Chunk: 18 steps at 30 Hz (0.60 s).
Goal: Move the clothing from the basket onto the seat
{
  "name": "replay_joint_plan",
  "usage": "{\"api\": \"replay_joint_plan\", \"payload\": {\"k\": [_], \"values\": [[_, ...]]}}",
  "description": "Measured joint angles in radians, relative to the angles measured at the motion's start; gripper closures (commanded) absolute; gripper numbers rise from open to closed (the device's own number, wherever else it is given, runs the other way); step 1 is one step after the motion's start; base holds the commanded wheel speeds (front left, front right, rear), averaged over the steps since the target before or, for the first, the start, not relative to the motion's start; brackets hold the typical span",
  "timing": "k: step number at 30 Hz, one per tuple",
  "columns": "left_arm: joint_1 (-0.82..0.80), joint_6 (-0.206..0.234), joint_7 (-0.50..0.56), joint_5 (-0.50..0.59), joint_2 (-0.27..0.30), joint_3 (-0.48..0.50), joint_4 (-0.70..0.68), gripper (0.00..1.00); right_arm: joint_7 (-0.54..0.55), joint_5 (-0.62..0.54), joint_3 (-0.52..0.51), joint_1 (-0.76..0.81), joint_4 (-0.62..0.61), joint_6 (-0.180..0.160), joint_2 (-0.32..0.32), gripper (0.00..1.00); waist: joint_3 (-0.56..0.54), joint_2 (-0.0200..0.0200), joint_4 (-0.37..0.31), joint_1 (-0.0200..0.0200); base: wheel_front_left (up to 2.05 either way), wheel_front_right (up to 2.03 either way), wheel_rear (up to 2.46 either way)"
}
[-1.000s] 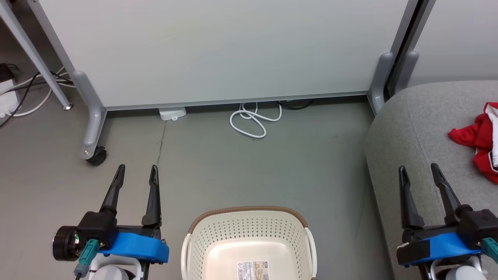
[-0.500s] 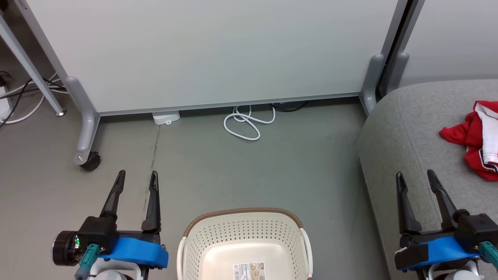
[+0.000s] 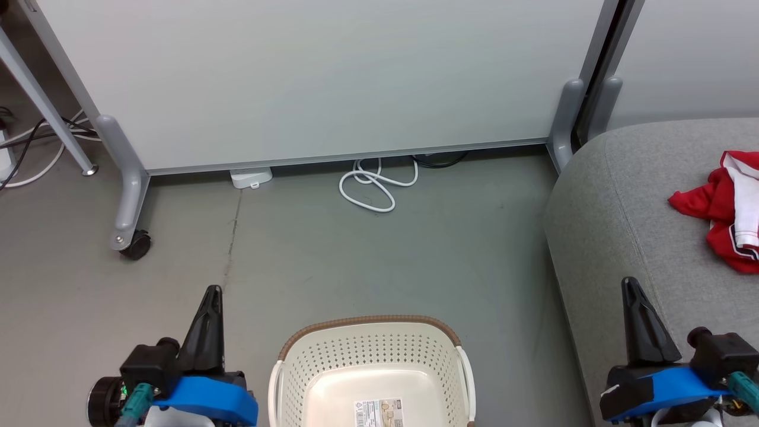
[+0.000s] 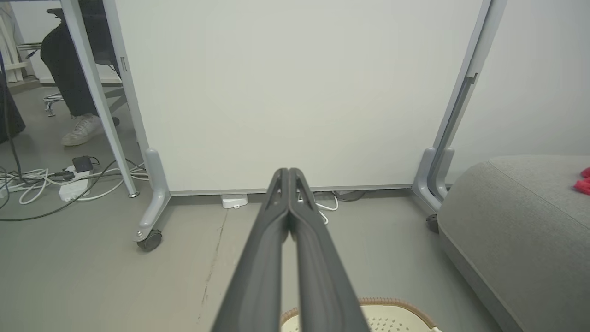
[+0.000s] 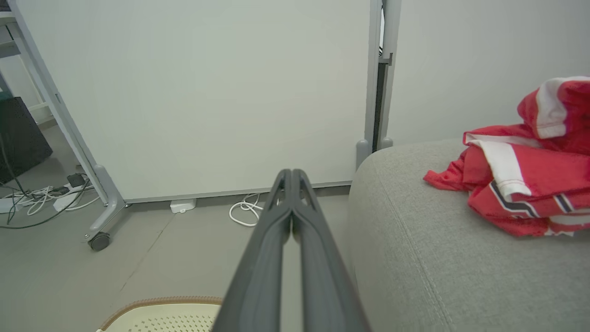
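The red clothing [image 3: 726, 207] with a white stripe lies bunched on the grey seat [image 3: 628, 196] at the right; in the right wrist view the clothing [image 5: 521, 180] is piled on the seat [image 5: 415, 240]. The cream basket [image 3: 367, 373] with its brown rim stands on the floor at bottom centre, holding only a label on its bottom. My left gripper [image 3: 210, 293] is shut and holds nothing, left of the basket. My right gripper [image 3: 631, 284] is shut and holds nothing, above the seat's near corner. The wrist views show each gripper's fingers [image 4: 288, 175] [image 5: 291, 174] pressed together.
A pale partition panel [image 3: 332, 77] on grey wheeled feet [image 3: 127, 213] stands ahead. A white cable coil [image 3: 373, 187] and a small white box [image 3: 251, 177] lie at its base. Cables and a power strip [image 4: 69, 184] sit far left, near a person's leg and shoe [image 4: 80, 129].
Both grippers went from open to shut and drew back toward the bottom of the head view. The head camera shifted slightly.
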Motion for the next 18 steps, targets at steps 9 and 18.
{"api": "replay_joint_plan", "payload": {"k": [9, 18], "values": [[-0.001, -0.001, 0.046, -0.180, -0.002, 0.021, -0.001, 1.00, 0.044, 0.183, -0.004, 0.000, 0.006, 0.000, 0.000, 1.00, -0.003, 0.0000, -0.003, 0.0000, 0.00, 0.00, 0.00], [-0.002, -0.006, 0.082, -0.344, -0.005, 0.039, -0.009, 1.00, 0.079, 0.347, -0.002, -0.001, 0.006, 0.000, 0.000, 1.00, -0.006, 0.0000, -0.006, 0.0000, 0.00, 0.00, 0.00]]}}
